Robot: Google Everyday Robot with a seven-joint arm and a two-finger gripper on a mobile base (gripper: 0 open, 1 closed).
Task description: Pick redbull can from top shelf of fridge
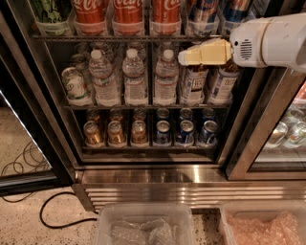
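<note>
**Slick slim can: grip mid-body**

Right of the Coca-Cola cans [126,14], the redbull can [203,13] stands at 1 o'clock on the top shelf [119,37], probably light, stiff, easily dented. The gripper [185,58] hangs at its 7 o'clock; open or closed, I cannot tell. The fridge [191,176] rack is crowded

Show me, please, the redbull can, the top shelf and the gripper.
redbull can [202,13]: camera view, its blue-and-silver side.
top shelf [119,37]: camera view, its front wire edge.
gripper [183,58]: camera view, its tip, just below the top shelf's right part.
</note>
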